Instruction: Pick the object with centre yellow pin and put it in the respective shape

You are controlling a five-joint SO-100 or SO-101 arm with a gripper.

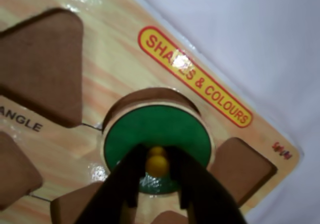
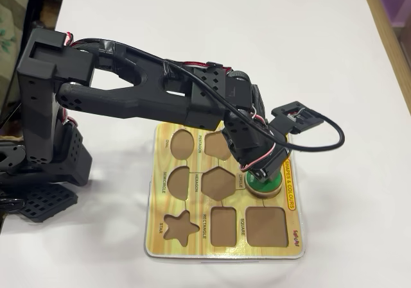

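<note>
At the bottom edge of the wrist view the gripper [image 1: 159, 181] enters with its two dark fingers [image 1: 131, 176] closed on either side of the yellow knob [image 1: 157, 165], so it is grasping the disc [image 1: 157, 134] by that knob. The green face of the disc lies just above the fingers, at lower centre of the frame, its tan rim showing around it.

Beyond the disc, a crescent of the brown circle cut-out [image 1: 145, 97] shows along its upper edge. The disc looks to sit over the cut-out and partly in it, slid toward the bottom of the frame; whether it is fully seated cannot be told. In the overhead view the disc [image 2: 264, 184] lies at the right middle of the puzzle board [image 2: 225, 249], under the gripper [image 2: 257, 172], right of the hexagon cut-out [image 2: 218, 183].

As a judgement, the pick and carry are done; what remains is to settle the disc flush and let go of the knob.

The disc is round, so it has no long axis in plan; its axis runs through the knob, which points up out of the board, the green face roughly level.

Farther off lie the triangle cut-out [image 1: 42, 64] at upper left, the red and yellow title label [image 1: 195, 77], and the white surface [image 1: 250, 29] at upper right.
</note>
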